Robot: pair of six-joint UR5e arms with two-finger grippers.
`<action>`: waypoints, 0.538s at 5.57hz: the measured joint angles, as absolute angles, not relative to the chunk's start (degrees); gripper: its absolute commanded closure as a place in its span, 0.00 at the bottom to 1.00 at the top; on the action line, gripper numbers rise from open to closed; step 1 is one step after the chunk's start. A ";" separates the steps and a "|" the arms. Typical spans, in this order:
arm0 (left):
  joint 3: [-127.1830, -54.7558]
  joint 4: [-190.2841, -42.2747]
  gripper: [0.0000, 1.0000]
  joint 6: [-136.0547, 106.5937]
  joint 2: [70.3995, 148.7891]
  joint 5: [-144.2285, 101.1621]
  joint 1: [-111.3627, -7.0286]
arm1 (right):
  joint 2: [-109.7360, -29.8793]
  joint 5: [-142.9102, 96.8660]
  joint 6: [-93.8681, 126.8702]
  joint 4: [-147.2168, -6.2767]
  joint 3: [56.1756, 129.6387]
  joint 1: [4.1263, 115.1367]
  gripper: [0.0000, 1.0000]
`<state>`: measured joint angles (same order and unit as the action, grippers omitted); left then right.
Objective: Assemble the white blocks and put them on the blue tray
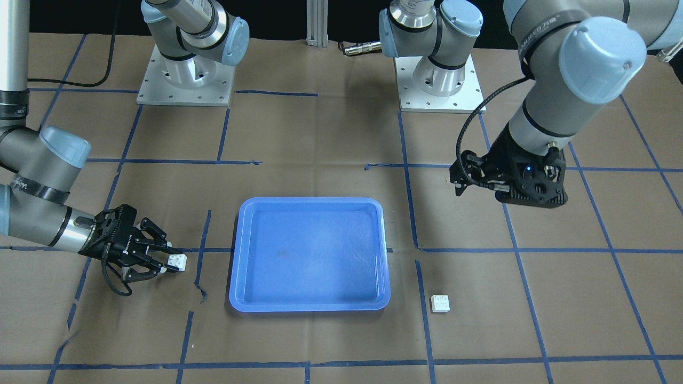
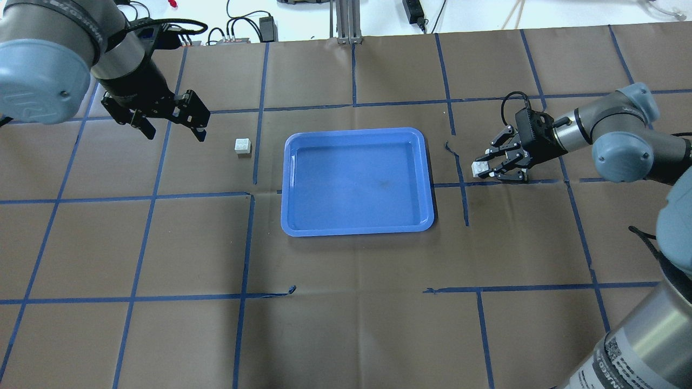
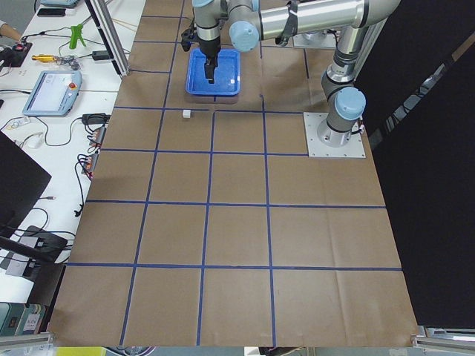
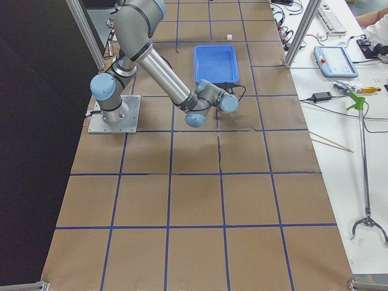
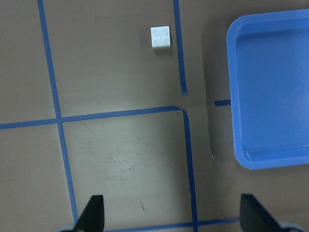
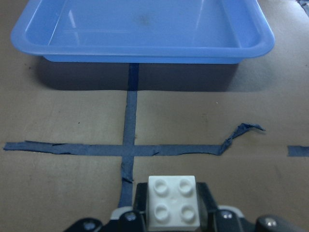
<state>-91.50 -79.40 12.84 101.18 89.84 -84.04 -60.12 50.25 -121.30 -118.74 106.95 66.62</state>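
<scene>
Right gripper (image 2: 484, 167) low beside the tray's short side, clenched on one of the two white blocks. Left gripper (image 2: 173, 129) released, fingers spread wide with nothing between them, hanging above the far side of the tabletop (image 2: 346, 302).

Brown paper and blue tape lines across that tabletop. At its middle, blue tray (image 2: 357, 183), flat and with nothing in it.

Held white block (image 6: 173, 200) studs up between the right fingers, facing the tray across a tape cross; cannot tell whether lifted or touching the paper. Loose white block (image 2: 243, 147) studs up on the paper, near the tray's other short side, between tray and left gripper but apart from both. In the left wrist view, sits toward the top of frame (image 5: 160, 37), well clear of the gap between the fingertips.

Looks like the gathering step: one block secured, the other not yet taken, nothing joined. Next probably calls for shifting the left gripper over the loose block, squaring the fingers to its flat sides and lowering before closing. After that, calls for lining up studs with underside squarely for the press, then setting the pair on the tray.
</scene>
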 measured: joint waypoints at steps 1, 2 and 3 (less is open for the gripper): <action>-91.23 -74.42 0.01 13.11 105.99 89.64 -84.08 | -60.15 50.33 -121.49 -119.04 106.93 66.62 0.80; -91.17 -68.89 0.01 12.97 110.42 89.52 -84.26 | -60.37 50.41 -121.40 -119.32 106.74 66.62 0.82; -91.15 -63.66 0.01 12.84 114.80 89.48 -85.00 | -61.39 50.53 -121.03 -118.84 105.63 66.60 0.82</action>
